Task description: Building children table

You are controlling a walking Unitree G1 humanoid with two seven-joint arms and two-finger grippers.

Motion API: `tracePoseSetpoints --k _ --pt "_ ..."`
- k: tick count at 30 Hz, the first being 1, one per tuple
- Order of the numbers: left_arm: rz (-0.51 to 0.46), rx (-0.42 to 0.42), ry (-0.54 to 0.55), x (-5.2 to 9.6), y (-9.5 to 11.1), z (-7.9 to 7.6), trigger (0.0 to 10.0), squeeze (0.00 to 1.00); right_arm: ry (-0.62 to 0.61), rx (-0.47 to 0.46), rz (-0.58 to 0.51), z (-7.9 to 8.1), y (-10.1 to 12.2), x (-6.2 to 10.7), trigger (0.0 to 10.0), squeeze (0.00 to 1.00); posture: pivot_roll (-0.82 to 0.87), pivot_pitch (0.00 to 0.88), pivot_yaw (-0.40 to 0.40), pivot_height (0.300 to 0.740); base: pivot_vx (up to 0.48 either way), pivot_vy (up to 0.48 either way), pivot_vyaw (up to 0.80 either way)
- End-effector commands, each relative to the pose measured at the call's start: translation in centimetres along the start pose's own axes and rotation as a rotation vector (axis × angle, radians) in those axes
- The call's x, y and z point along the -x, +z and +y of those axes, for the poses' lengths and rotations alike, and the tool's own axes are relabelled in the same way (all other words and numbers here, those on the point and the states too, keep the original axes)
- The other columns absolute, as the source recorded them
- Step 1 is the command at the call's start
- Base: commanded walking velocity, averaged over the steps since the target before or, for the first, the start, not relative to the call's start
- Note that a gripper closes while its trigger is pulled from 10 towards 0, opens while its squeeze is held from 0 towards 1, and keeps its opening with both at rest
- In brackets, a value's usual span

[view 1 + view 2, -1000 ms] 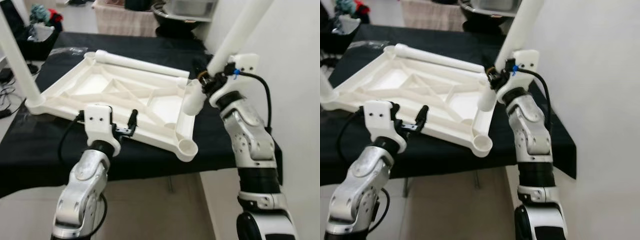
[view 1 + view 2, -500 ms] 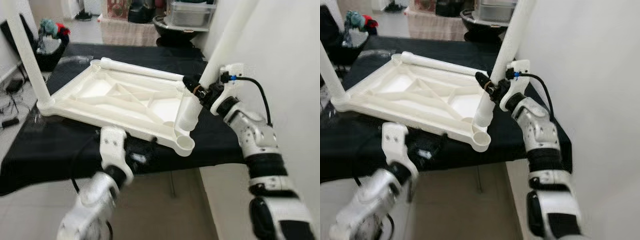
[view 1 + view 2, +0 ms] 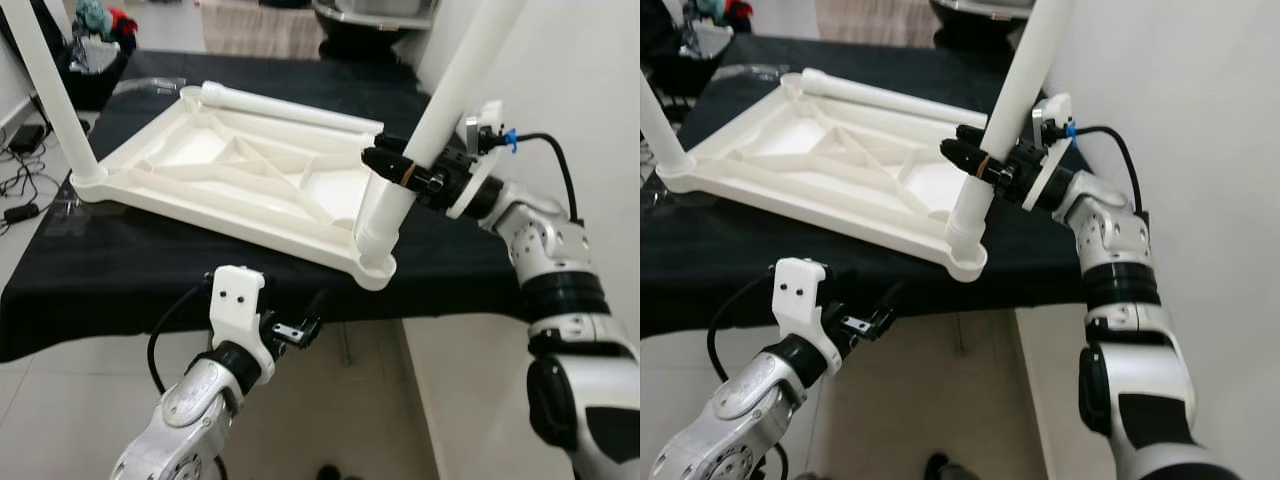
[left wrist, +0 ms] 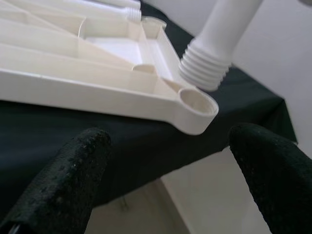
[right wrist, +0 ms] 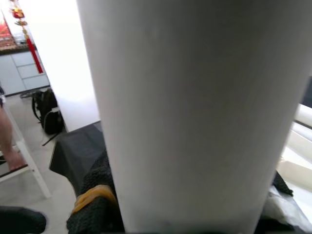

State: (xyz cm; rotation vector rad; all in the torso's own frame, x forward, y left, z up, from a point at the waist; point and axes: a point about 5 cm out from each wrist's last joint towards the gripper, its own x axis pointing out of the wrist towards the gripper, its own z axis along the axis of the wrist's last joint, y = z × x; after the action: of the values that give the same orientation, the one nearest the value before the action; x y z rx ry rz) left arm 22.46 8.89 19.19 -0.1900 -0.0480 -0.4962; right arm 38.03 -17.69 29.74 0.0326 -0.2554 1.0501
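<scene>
Leaning over the near corner socket [image 3: 378, 268] of the upturned white frame [image 3: 240, 180] on the black tabletop [image 3: 120, 270], the white leg [image 3: 440, 110] is being pinched by the right gripper [image 3: 392, 166]; the left gripper [image 3: 305, 330], fingers spread, is hovering below the tabletop's edge.

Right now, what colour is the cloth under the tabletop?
Black cloth; clearest in the left eye view.
</scene>
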Motion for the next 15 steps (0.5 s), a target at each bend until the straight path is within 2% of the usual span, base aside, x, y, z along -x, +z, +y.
tracePoseSetpoints --k 1,8,15 --pt "0.026 0.007 -0.019 0.37 -0.22 -0.31 10.0 0.0 0.034 0.027 -0.026 -0.09 0.61 -0.05 10.0 0.0 0.1 0.315 -0.073 0.74 0.0 0.0 0.0" --pt "0.034 0.007 -0.045 0.37 -0.02 -0.78 10.0 0.0 0.137 0.022 -0.008 0.48 0.41 -0.38 10.0 0.0 0.11 0.334 -0.057 0.74 0.0 0.0 0.0" --pt "0.05 -0.003 -0.044 0.41 -0.11 -0.37 10.0 0.0 0.241 0.023 0.022 0.88 0.47 0.16 10.0 0.0 0.11 0.334 -0.051 0.74 0.0 0.0 0.0"
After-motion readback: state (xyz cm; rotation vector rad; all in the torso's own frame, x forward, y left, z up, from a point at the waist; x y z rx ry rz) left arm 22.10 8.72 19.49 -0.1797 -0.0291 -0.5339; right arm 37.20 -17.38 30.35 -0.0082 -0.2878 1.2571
